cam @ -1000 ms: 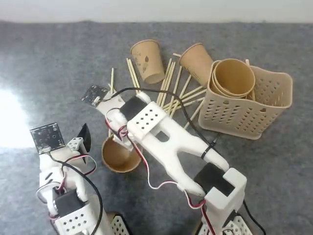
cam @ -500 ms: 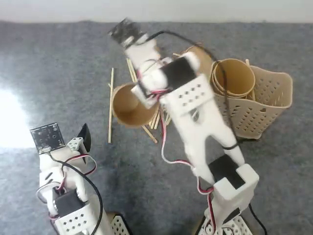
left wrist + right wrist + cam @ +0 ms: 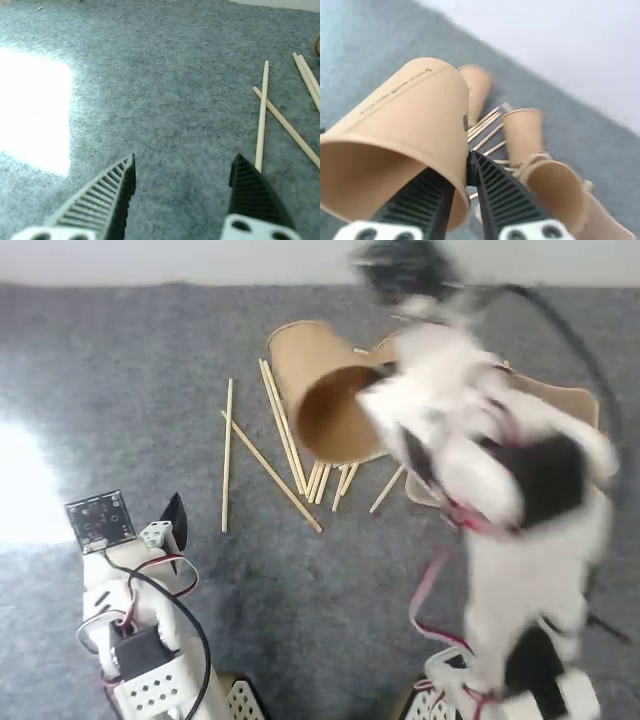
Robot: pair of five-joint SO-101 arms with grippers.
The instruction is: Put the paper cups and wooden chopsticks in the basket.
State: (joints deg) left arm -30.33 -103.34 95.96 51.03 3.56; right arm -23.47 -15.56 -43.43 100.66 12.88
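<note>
High view: my right arm is a blurred smear over the right half of the frame, raised above the worktop (image 3: 120, 370).

Right tool (image 3: 471, 159): closed tight on the wall of a paper cup (image 3: 330, 405) near its rim. In the right wrist view one finger lies against the inner side of the wall and the other against the outer side. The cup hangs on its side in the air at upper centre, mouth toward the lower frame. It is left of the basket (image 3: 572, 400), not in it.

Basket: upper right, largely behind the arm. Nested cups (image 3: 551, 186) show past the held one, rims stacked. Two loose cups (image 3: 476, 87) lie on the worktop near them.

Chopsticks (image 3: 283, 430): loose on the worktop at centre, several fanned out beneath the held cup. A lone chopstick (image 3: 228, 455) lies left of the bunch, nearly vertical in the frame, crossed near its upper end by a slanted chopstick (image 3: 272, 472).

Left tool (image 3: 184, 165): lower left of the high view, low over bare worktop, spread wide with nothing between its fingers.
</note>
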